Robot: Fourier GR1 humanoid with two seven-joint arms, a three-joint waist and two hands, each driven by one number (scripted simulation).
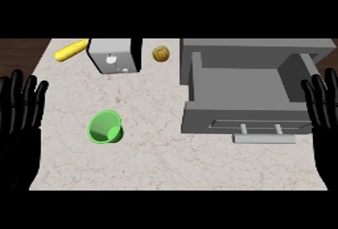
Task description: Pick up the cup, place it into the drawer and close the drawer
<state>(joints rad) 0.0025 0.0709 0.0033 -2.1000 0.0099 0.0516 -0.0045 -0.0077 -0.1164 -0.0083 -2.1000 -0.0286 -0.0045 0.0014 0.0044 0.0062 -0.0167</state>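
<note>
Cup (105, 127): green, tipped toward 12 o'clock, set on the counter (165, 165) at 9 o'clock of the drawer.
Drawer (241, 89): grey, pulled open, handle (263, 137) at 6 o'clock.
Left hand (20, 112): rested at the 9 o'clock edge, fingers straight and spread.
Right hand (323, 107): rested at the 3 o'clock edge, fingers straight.
Toaster (113, 56), corn (71, 50), walnut (160, 53): ranged along 12 o'clock.

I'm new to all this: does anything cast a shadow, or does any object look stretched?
In the head view, light is flat: the open drawer shades its interior darker, the toaster shows one black side; the green cup looks taller than wide. No glare on the counter.
</note>
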